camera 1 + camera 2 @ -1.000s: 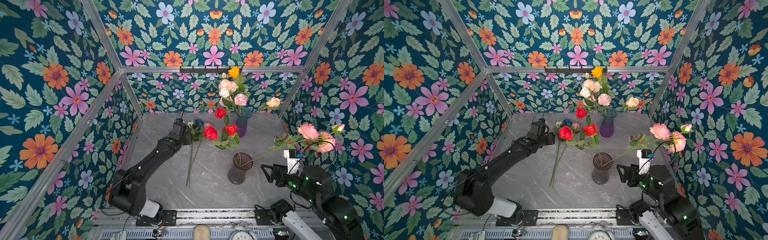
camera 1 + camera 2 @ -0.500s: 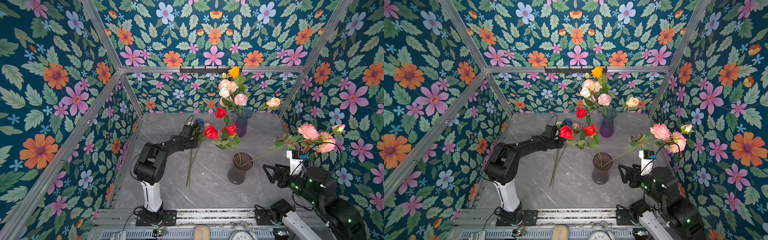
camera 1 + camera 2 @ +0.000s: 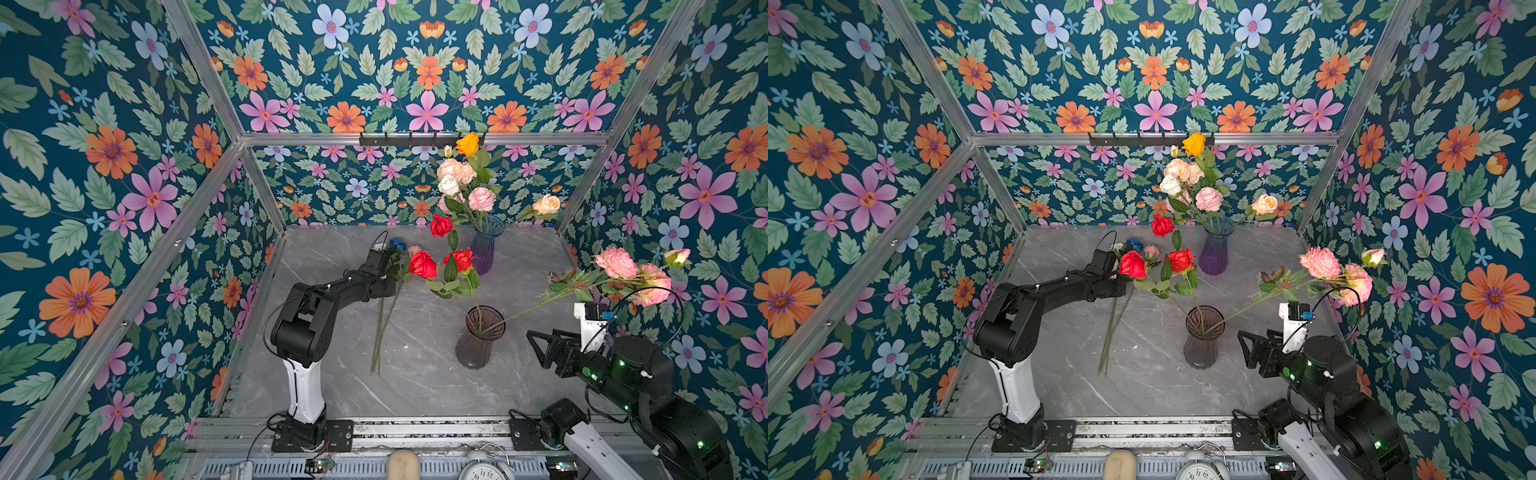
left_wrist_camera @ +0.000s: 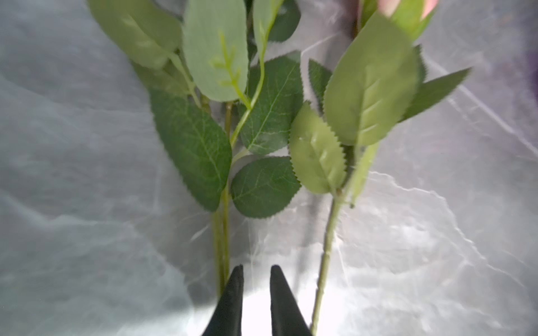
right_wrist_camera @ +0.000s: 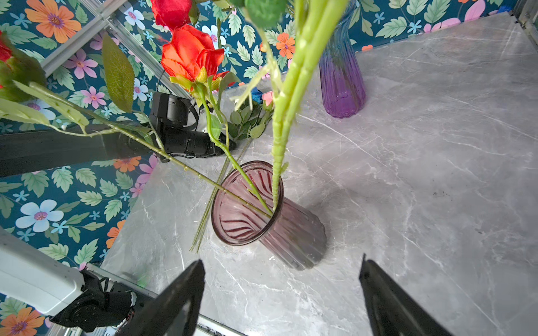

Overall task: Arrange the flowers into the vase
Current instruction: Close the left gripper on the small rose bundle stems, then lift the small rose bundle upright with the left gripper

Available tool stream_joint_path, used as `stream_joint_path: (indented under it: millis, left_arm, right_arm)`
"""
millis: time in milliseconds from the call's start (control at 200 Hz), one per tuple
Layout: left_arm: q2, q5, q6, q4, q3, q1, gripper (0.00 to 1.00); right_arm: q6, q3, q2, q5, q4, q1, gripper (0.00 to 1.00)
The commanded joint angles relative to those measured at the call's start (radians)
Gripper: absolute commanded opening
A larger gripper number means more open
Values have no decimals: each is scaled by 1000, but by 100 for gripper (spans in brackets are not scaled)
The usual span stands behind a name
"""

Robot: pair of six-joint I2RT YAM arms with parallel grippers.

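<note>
**Worktop** (image 3: pixel 415 395): grey marble-look slab in a flower-papered booth. It carries two vases and one loose bundle.

**Far vase** (image 3: pixel 484 249): purple-blue glass, upright at the back. It is filled with a mixed bunch of orange, peach, white and pink. Judged finished.

**Near vase** (image 3: pixel 478 336): smoky glass, upright, towards the front.
- Holds red roses (image 3: pixel 423 264) leaning left and peonies (image 3: pixel 615 262) slanting far out to the right.
- The long stems rest on the rim, likely because the vase is short and wide-mouthed.
- There is room left in the mouth.

**Loose flowers** (image 3: pixel 384 328): a few stems lying flat on the worktop, left of the near vase. The blooms, blue and pink among them, point to the back and the cut ends to the front. Not yet in a vase.

**Left pincer** (image 4: pixel 257 270): low over the loose flowers' bare stems, below the leaves, which is a sensible place for a grip.
- The jaws are narrowed to a slit, with bare worktop showing between them.
- A paired stem lies just outside one jaw and a single stem beside the other.
- Nothing is pinched, as far as shows.

**Right pincer** (image 5: pixel 281 261): spread wide and empty. It hovers close to the near vase and is aimed at it, probably to steady the vase or its leaning stems.
</note>
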Motion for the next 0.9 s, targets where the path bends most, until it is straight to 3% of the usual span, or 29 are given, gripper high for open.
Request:
stream_joint_path:
  millis: [0, 155, 580, 650, 800, 895]
  left_arm:
    - [-51, -32, 1, 14, -7, -5, 26]
    - [-36, -95, 22, -54, 25, -4, 28]
    - [100, -59, 12, -11, 27, -2, 27]
    - [109, -44, 19, -5, 30, -4, 22]
    - [121, -47, 35, -17, 34, -3, 0]
    - [95, -65, 46, -28, 25, -3, 0]
  right_arm:
    - [-9, -6, -1, 14, 13, 0, 85]
    - [-4, -15, 4, 3, 33, 1, 85]
    - [-7, -6, -2, 15, 10, 1, 85]
    - [-7, -9, -3, 16, 10, 1, 85]
    - [-7, -10, -1, 16, 16, 0, 85]
    - [-8, -11, 0, 17, 18, 0, 85]
